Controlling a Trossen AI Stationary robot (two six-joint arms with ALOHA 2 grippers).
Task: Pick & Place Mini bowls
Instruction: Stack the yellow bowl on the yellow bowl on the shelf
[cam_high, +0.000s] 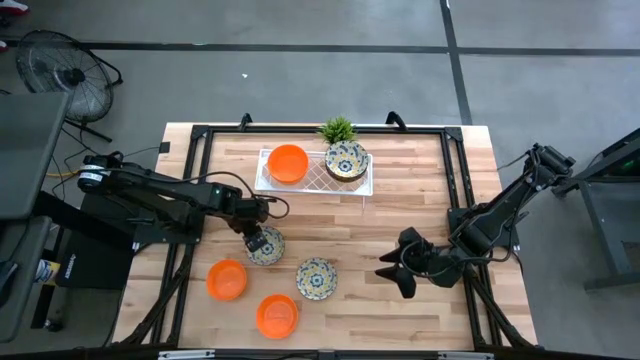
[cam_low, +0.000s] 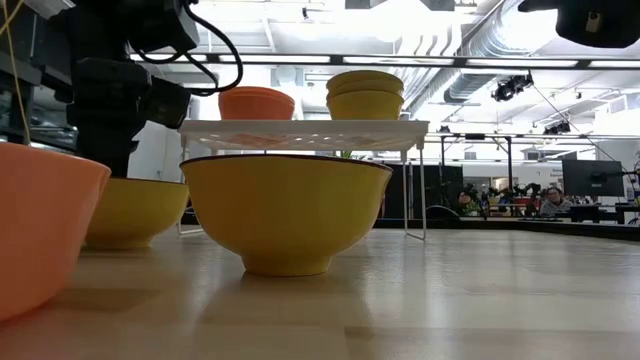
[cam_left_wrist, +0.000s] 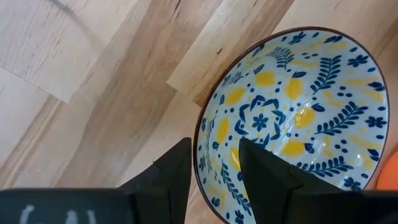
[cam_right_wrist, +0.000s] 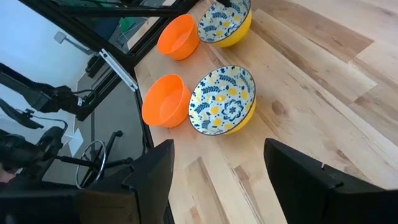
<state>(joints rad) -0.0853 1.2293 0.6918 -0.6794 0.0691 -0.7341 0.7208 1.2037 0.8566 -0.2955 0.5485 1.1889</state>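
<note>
Nearest your low camera: one orange bowl (cam_low: 40, 235), then a floral bowl (cam_low: 285, 212). Your left gripper (cam_left_wrist: 214, 165) reaches from 9 o'clock, fingers straddling the rim of another floral bowl (cam_high: 266, 246) left of table centre, not visibly clamped. Right gripper (cam_high: 393, 273) waits at 4 o'clock, fingers spread, empty. White tray (cam_high: 268, 180) at 12 o'clock holds two more bowls.

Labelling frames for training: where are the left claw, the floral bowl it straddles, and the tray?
left claw (cam_left_wrist: 214, 168), left wrist view, between fingertips.
floral bowl (cam_left_wrist: 292, 118), left wrist view, patterned inside.
white tray (cam_high: 315, 182), high view, bare lattice.
</note>
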